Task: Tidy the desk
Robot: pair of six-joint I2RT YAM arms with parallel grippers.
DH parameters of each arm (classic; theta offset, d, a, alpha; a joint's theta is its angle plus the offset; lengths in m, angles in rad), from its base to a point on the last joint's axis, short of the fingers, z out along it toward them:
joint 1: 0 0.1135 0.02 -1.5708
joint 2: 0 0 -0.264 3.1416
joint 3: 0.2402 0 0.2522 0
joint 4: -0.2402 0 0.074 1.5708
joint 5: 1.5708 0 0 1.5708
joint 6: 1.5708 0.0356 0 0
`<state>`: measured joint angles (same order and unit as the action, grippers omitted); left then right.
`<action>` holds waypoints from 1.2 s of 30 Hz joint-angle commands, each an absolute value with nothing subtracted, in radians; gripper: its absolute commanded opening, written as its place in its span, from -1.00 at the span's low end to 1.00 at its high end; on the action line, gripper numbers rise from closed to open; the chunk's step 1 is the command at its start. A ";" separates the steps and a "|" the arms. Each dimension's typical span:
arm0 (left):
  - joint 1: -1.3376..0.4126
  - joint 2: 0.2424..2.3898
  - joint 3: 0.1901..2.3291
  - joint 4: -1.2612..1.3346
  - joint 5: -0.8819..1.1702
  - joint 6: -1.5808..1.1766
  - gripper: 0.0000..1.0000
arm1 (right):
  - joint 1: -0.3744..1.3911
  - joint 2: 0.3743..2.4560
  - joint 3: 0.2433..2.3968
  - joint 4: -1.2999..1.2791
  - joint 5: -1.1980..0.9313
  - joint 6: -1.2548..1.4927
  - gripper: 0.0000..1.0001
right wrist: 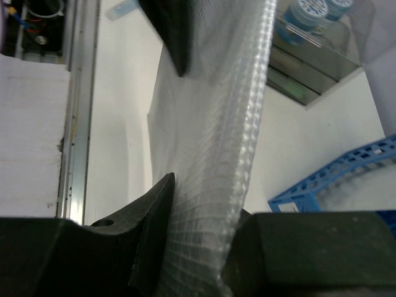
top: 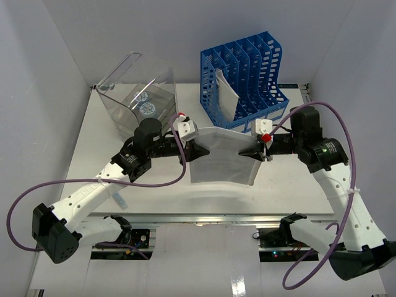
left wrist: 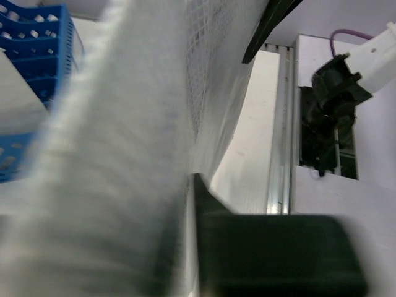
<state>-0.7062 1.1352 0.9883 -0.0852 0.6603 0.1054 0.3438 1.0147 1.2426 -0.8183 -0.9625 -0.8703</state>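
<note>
Left gripper [top: 189, 150] and right gripper [top: 260, 151] each pinch a side edge of the mesh document pouch [top: 223, 162], held over mid desk [top: 102, 154]. Blue file rack [top: 244, 74] at 12 o'clock, clear drawer box [top: 137, 93] at 10. Likely filing it: keep pouch taut, tip upright, aim for a free slot.

From above, at the near edge, I look down on the whole desk [top: 284, 185]. My two wrist cameras face each other (very close in), sharing the mesh pouch [right wrist: 210, 154] and blue rack [top: 244, 74].
</note>
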 commanded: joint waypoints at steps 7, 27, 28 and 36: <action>-0.710 0.936 0.846 0.034 0.448 0.058 0.67 | 0.351 0.934 1.220 -0.507 -0.735 -0.612 -0.85; -0.710 0.554 0.664 -0.114 0.150 -0.028 0.96 | 0.319 0.955 1.129 -0.133 -0.421 -0.410 -0.85; -0.710 0.520 0.650 -0.125 0.150 -0.046 0.96 | 0.315 0.956 1.116 -0.097 -0.401 -0.399 -0.85; -0.710 0.287 0.651 -0.299 0.133 -0.129 0.96 | 0.236 0.977 1.074 0.086 -0.279 -0.356 -0.85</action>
<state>-0.7090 0.3598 0.6421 -0.1853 0.1585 -0.0665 0.2658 0.9862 1.0585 -0.1365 -0.3787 -0.3954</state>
